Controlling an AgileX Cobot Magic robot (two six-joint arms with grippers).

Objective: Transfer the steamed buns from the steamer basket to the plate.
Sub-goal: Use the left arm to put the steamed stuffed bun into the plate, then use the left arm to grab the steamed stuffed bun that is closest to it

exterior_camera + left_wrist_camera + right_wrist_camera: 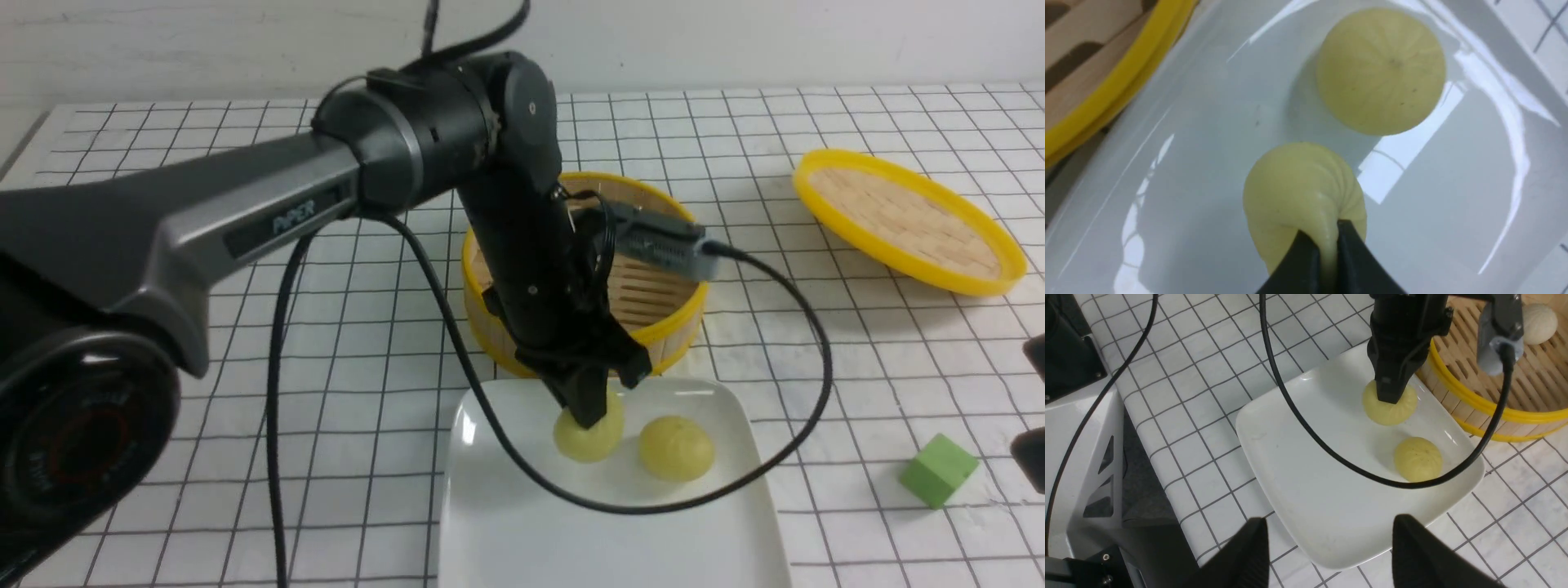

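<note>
Looks like set-down: left gripper [586, 418] pinched shut on a yellow bun [571, 443] resting on the near plate [612, 539], left of the other yellow bun [676, 447], right gripper [1331, 524] wide open and empty; next calls for releasing, lifting, then fetching the grey bun [1539, 318] from the far basket [673, 331].

The left gripper [1327, 241] pinches the pleated top of a pale yellow bun [1298, 188] on the plate [1208, 122]. A second bun [1380, 69] sits on the plate nearby, and the steamer basket [1106, 81] stands just beside the plate.
</note>
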